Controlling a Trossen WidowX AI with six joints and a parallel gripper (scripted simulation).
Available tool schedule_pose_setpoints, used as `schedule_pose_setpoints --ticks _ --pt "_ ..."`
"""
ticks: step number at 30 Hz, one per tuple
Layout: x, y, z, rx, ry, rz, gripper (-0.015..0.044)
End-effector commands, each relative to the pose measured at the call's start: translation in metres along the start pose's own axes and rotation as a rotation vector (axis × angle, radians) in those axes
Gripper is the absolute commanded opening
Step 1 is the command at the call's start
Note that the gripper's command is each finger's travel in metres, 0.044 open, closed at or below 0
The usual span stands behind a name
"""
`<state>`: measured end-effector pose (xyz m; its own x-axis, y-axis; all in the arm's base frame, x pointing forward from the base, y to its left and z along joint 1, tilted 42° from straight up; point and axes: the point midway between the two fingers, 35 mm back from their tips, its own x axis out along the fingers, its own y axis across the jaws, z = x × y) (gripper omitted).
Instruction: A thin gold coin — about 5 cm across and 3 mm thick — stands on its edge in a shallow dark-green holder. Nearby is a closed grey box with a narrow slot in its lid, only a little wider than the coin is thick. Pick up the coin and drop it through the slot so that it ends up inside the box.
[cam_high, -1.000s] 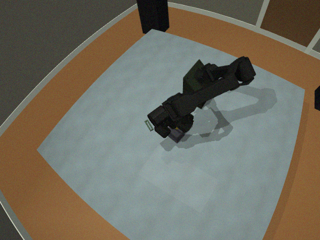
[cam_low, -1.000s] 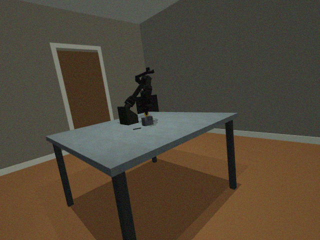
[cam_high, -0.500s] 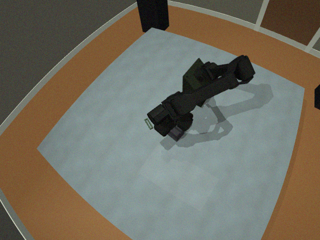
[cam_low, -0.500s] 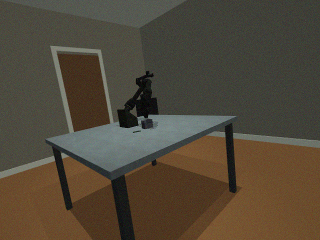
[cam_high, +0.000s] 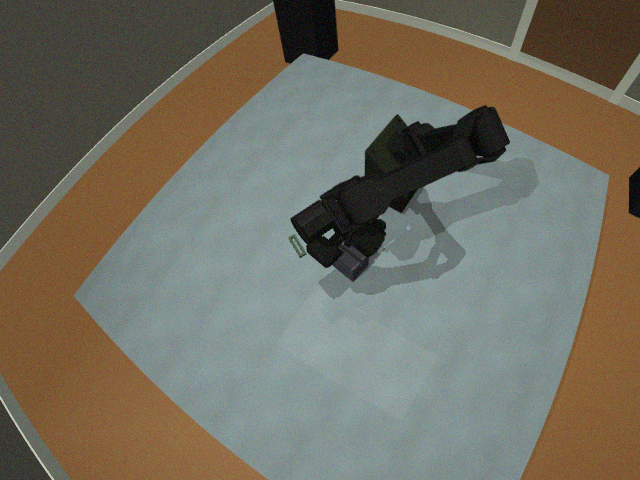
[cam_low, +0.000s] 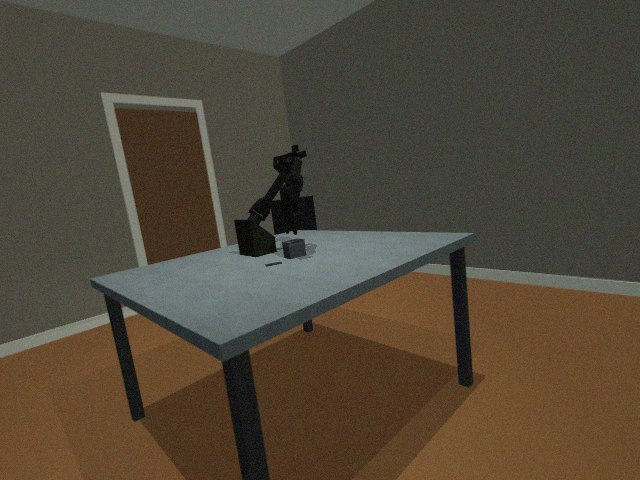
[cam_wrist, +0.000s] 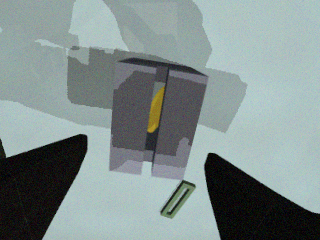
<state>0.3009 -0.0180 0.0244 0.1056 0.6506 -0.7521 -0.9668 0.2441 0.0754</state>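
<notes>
The grey box (cam_high: 350, 264) (cam_low: 294, 249) (cam_wrist: 182, 115) stands on the table with its narrow slot running lengthwise through the lid. The gold coin (cam_wrist: 156, 112) shows in the slot in the wrist view, tilted, with its right part hidden behind the lid's edge. No gold shows above the box in the exterior view. My gripper (cam_low: 293, 231) (cam_wrist: 147, 151) is open and empty above the box, its fingers wide apart on either side. The dark-green holder (cam_high: 293, 246) (cam_low: 273, 264) (cam_wrist: 188, 184) lies near one end of the box and is empty.
The arm's base (cam_high: 383, 149) (cam_low: 254, 241) stands on the light-blue table (cam_high: 206, 289) (cam_low: 206, 289), to the left of the box in the exterior view. The arm covers part of the box in the top view. Shadows of the arm fall around the box.
</notes>
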Motion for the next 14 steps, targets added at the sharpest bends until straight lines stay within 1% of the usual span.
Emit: schedule_pose_setpoints --ticks 1,3,14 --pt "-0.03 0.0 0.0 -0.004 0.003 -0.005 0.044" --pt "-0.043 0.002 0.001 -0.001 0.0 -0.004 0.044" --pt "-0.043 0.002 0.001 -0.001 0.0 -0.004 0.044"
